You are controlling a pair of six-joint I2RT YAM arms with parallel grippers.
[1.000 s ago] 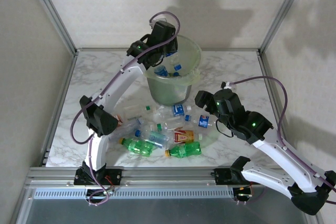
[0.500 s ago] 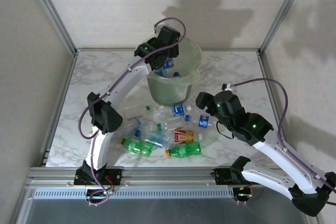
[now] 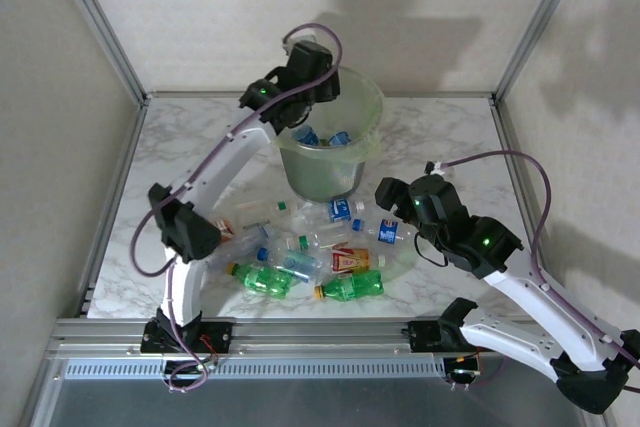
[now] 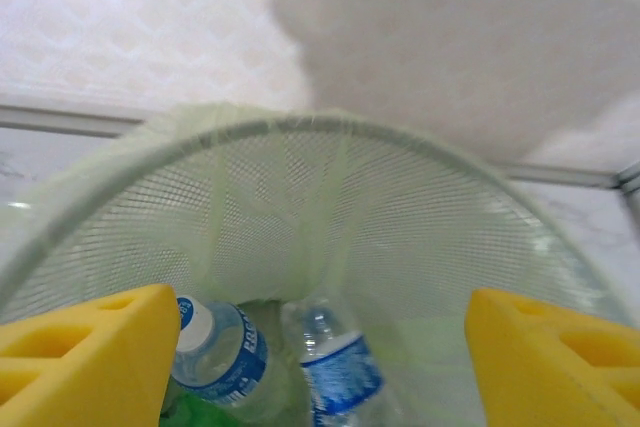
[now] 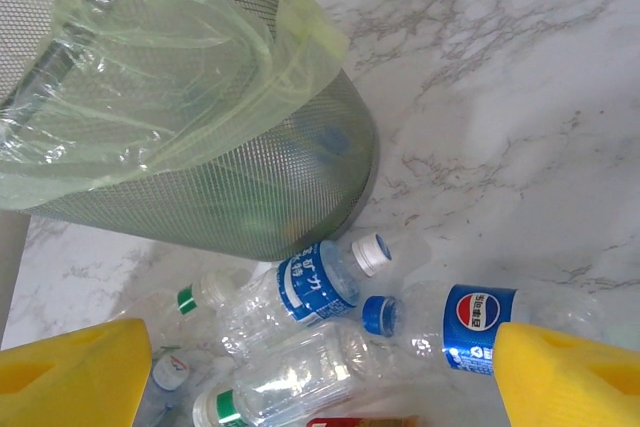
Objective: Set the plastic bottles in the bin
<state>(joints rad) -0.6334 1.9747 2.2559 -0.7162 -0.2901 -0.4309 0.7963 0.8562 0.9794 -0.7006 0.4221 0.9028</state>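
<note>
Plastic bottles: several inside the bin, most heaped at its near foot. Left gripper: above the bin, jaws parted, empty. Right gripper: over the heap beside the bin, jaws wide, empty. Advice: straddle one bottle's body squarely before closing.

The left claw has spread wider above the bin. The blue-labelled bottle once at its fingers now lies inside, and its arm has swung back leftward.
</note>
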